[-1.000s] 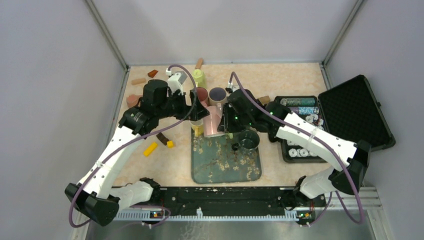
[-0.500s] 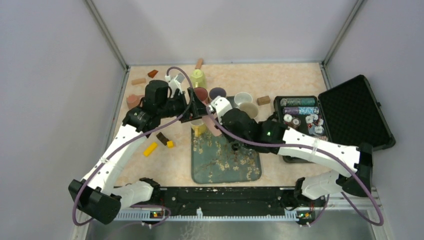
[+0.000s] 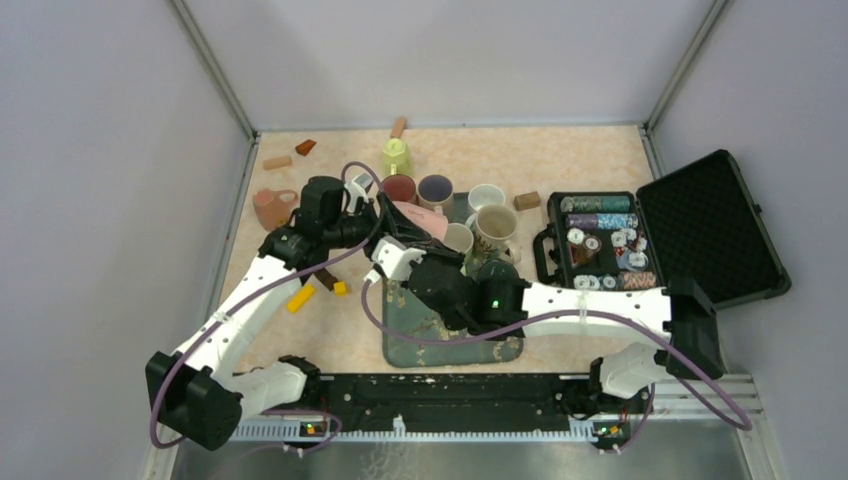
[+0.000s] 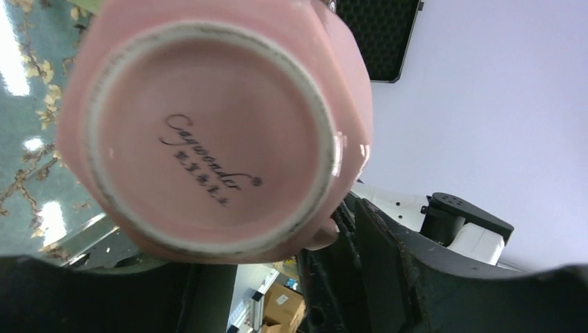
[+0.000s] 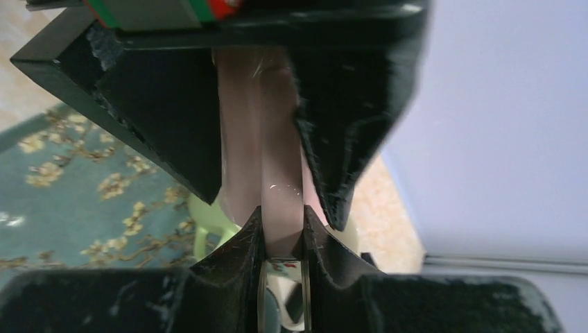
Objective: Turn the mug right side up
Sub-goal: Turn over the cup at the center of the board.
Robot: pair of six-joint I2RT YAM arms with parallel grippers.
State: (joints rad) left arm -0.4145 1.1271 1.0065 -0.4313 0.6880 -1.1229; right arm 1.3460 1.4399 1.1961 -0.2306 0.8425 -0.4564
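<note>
Top view: bright, even overhead light; shadows short, soft. Left wrist: white glare patches on tray [image 4: 28, 159]; mug [image 4: 208, 139] lettering sharp. Right wrist: dark foreground, blurred.

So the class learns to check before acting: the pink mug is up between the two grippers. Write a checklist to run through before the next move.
Right gripper shut on the pink mug handle: ok.
Left gripper gripping the mug: cannot tell; the base fills its view.
Mug right side up: not ok, it lies sideways.
Bare tray surface nearby to land on: ok.
Clear of the cream cup beside it: cannot tell.
</note>
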